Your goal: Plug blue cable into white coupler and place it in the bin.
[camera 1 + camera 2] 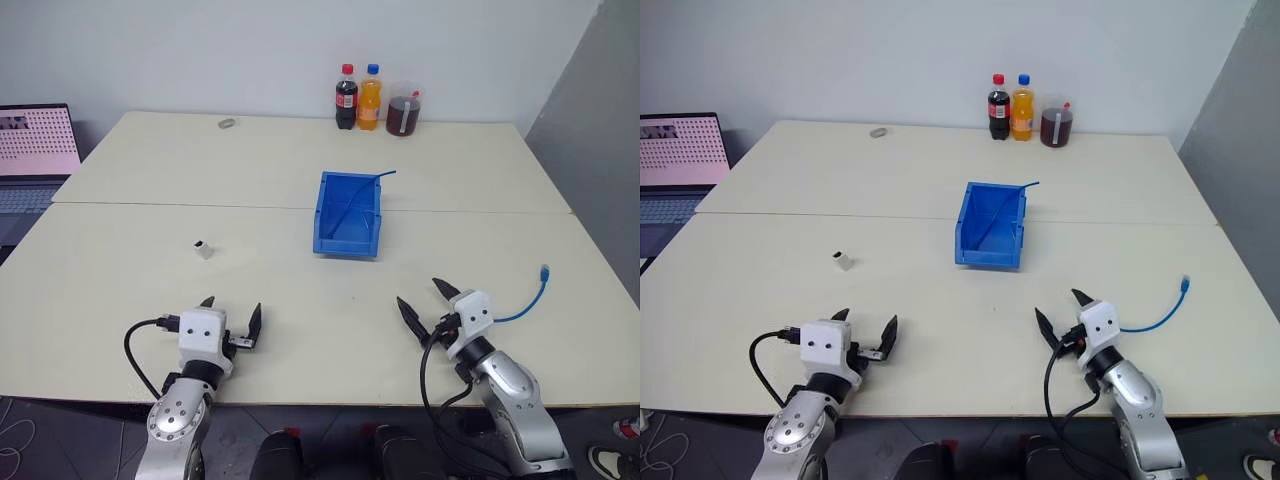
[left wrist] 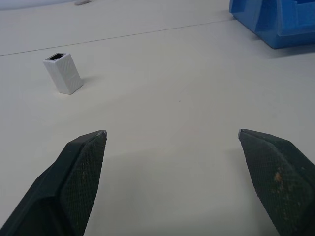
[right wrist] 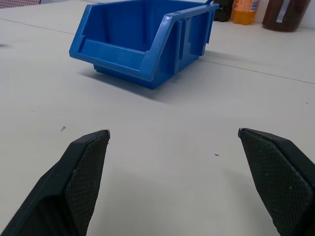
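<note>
The white coupler (image 1: 204, 247) stands upright on the table, socket up, left of the middle; the left wrist view has it (image 2: 63, 73) ahead of my left gripper (image 1: 232, 305) and off to one side. That gripper is open and empty near the front edge. The blue cable (image 1: 522, 313) curves across the table at the right, its pale plug (image 1: 544, 271) on the far end. My right gripper (image 1: 418, 291) is open and empty just left of it. The bin (image 1: 348, 240) sits mid-table with its low lip toward me, and shows ahead of the right gripper (image 3: 142, 49).
A thin darker blue cable (image 1: 386, 175) leans out of the bin's far right corner. Two bottles (image 1: 346, 97) and a dark jar (image 1: 404, 112) stand at the far edge, with a small grey ring (image 1: 227, 123) further left. A laptop (image 1: 35, 150) sits at the far left.
</note>
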Robot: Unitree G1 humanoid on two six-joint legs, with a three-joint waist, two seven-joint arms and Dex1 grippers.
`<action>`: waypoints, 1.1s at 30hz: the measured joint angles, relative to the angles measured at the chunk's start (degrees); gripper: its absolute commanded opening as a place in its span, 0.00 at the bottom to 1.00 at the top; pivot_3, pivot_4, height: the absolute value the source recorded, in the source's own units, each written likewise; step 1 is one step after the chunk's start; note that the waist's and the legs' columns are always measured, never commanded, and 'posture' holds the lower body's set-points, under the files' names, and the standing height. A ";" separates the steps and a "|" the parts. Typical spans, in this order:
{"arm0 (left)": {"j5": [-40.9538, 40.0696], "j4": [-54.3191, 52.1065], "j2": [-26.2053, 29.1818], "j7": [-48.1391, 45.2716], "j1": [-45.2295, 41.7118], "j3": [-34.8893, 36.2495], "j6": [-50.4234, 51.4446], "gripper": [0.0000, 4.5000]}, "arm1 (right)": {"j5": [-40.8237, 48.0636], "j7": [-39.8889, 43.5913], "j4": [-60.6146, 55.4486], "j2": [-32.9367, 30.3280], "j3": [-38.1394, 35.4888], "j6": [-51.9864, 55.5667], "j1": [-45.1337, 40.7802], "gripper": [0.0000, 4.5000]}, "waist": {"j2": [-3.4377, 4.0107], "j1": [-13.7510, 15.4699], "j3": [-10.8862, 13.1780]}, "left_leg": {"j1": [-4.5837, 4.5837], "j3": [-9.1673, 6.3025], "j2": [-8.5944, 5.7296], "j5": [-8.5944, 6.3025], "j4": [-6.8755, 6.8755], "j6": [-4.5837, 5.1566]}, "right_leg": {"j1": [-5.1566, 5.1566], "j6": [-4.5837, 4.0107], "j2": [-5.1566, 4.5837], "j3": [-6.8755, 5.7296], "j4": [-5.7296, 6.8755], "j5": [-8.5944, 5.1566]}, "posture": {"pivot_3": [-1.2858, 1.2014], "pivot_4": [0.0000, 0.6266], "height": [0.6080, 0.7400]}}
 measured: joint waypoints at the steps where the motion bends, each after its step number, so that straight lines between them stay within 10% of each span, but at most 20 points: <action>1: -0.18 0.00 -0.19 -0.02 -0.01 0.00 0.00 1.00 | 0.00 0.00 0.00 -0.02 0.00 0.00 0.00 0.99 | 0.00 0.01 0.00 | 0.00 0.00 0.00 0.00 0.00 0.00 | 0.00 0.01 0.00 -0.02 0.00 0.00 | 0.52 0.24 1.00; 22: -0.17 0.04 0.55 -2.80 0.07 -0.44 0.18 1.00 | -0.01 -0.42 0.00 -0.21 0.02 0.00 -0.14 0.99 | 0.00 0.05 0.00 | -0.01 -0.11 0.01 0.00 0.00 0.00 | 0.04 -0.03 0.00 -0.32 0.01 -0.01 | 0.52 0.24 1.00; 33: -8.35 -1.48 8.38 -19.88 -8.68 -7.92 3.04 1.00 | -1.06 -5.75 -6.65 0.19 -3.47 0.04 4.26 0.99 | 0.04 1.22 -0.01 | -0.05 -0.21 -0.03 0.01 0.02 -0.01 | 0.07 -0.07 -0.02 -0.48 0.02 -0.04 | 0.52 0.24 1.00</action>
